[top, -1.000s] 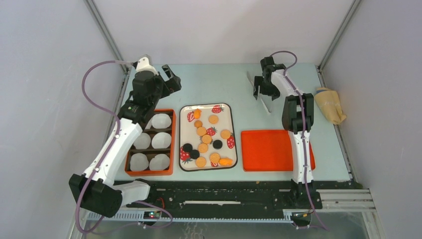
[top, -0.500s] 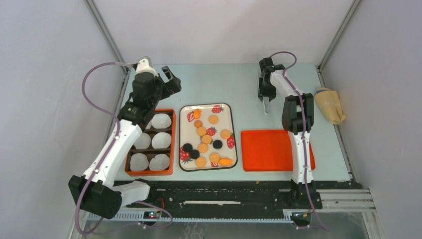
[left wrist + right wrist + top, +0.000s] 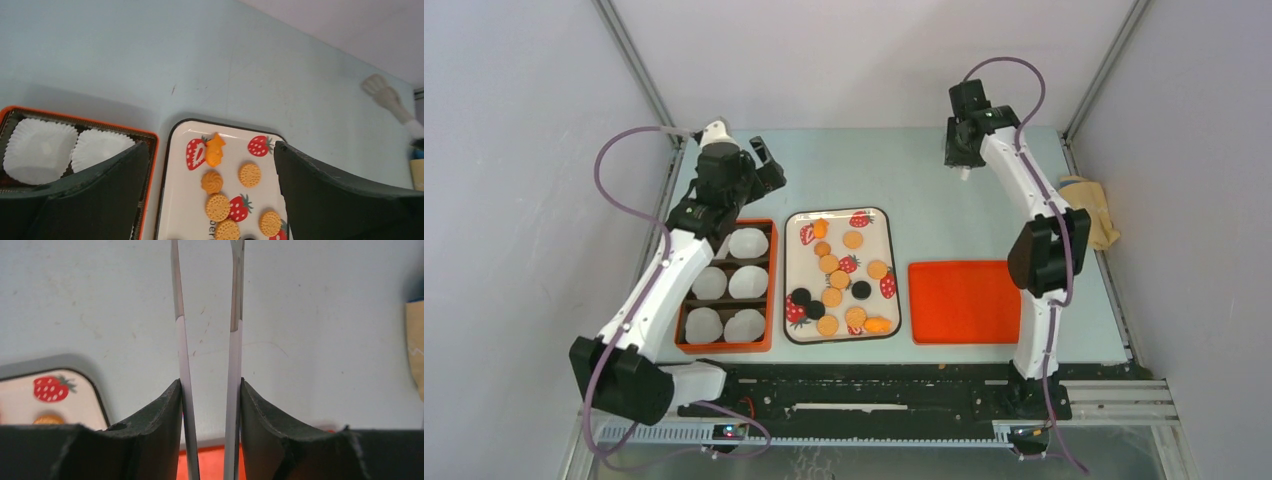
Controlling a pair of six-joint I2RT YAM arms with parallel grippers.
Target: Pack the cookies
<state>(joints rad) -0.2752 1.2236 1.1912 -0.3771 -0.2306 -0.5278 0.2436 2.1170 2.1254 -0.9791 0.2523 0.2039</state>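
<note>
The cookies [image 3: 832, 297], golden-orange discs with a few black ones, lie on a white strawberry-print tray [image 3: 869, 245] at the table's middle. They also show in the left wrist view [image 3: 218, 207]. My left gripper [image 3: 764, 165] is open and empty, above the table behind the tray's far left corner; the left wrist view shows it [image 3: 210, 147] over the tray [image 3: 175, 190]. My right gripper [image 3: 961, 152] is shut on white-and-metal tongs [image 3: 964, 174], held at the back right of the table. In the right wrist view the gripper [image 3: 210, 390] presses both tong arms [image 3: 181, 340].
An orange box [image 3: 770, 290] with six white paper cups [image 3: 747, 282] stands left of the tray. A flat orange lid [image 3: 964, 300] lies right of it. A beige cloth [image 3: 1089, 210] lies at the table's right edge. Grey walls enclose the table.
My right gripper lifted the tongs off the table and moved back and up, and its arm straightened. My left gripper shifted slightly and stays open.
</note>
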